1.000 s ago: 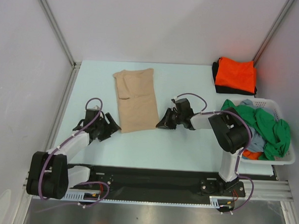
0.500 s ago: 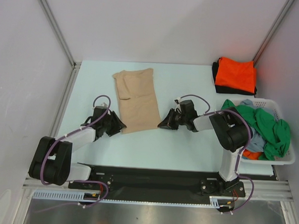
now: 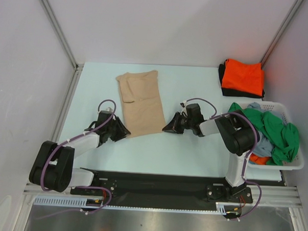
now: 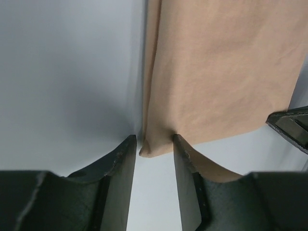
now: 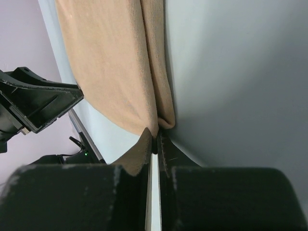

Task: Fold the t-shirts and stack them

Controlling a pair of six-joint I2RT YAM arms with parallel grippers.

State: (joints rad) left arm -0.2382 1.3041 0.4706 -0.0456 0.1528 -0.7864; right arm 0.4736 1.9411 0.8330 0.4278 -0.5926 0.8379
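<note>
Tan t-shirt (image 3: 140, 102) lay folded lengthwise, left of centre toward the far edge of the tabletop (image 3: 196, 92). Left gripper (image 4: 155, 140) fingers stood narrowly apart, straddling the shirt's near-left corner. Right gripper (image 5: 155, 137) fingers were pinched together on its near-right corner.

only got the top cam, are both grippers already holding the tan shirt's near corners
observer: not the left gripper: its wrist view shows the jaws open, with a near corner of the tan t-shirt lying between the fingers.
operator: and the right
observer: the right gripper is nearly shut, and the other near corner looks pinched at its tips.
operator: single layer there
observer: no, the right wrist view shows a folded-over strip along that edge.
</note>
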